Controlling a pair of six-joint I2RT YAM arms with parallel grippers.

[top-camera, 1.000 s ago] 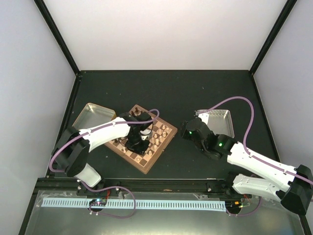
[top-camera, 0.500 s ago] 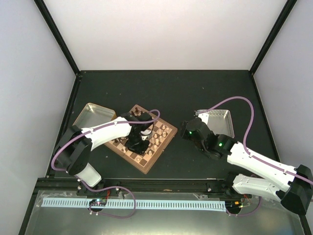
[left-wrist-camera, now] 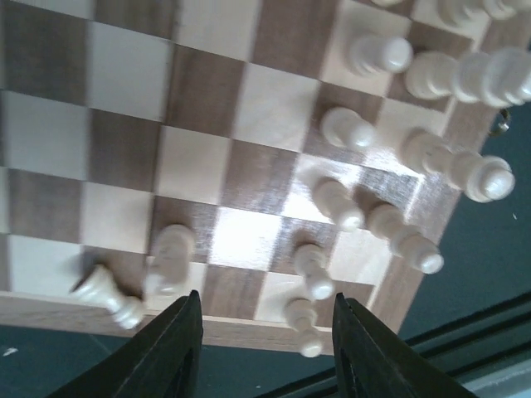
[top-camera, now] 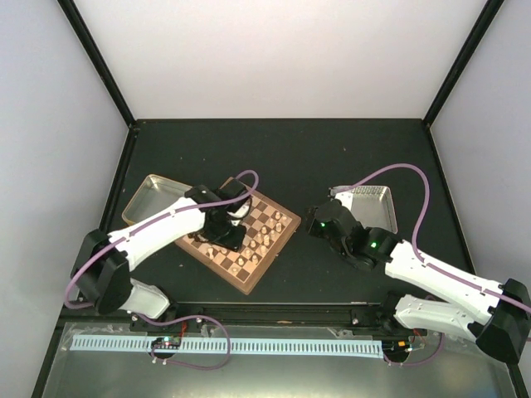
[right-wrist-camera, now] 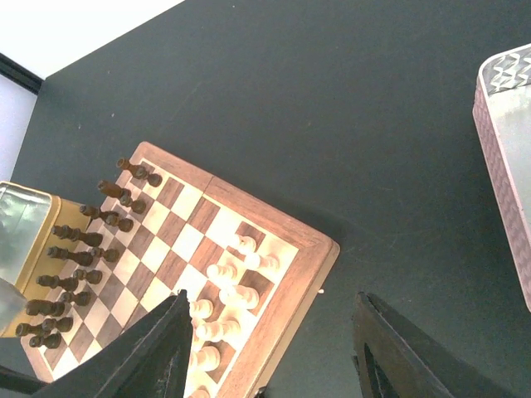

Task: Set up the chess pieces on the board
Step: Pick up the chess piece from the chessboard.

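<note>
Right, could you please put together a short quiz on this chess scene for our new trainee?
1. True or false: the right gripper holds a chess piece.
2. The gold-tan tray lies beside the edge of the board that is lined with: A) dark pieces B) no pieces C) a second tray.
3. Which gripper hovers over the cream pieces?
Key: 1 false, it is open and empty; 2 A; 3 the left gripper.
</note>
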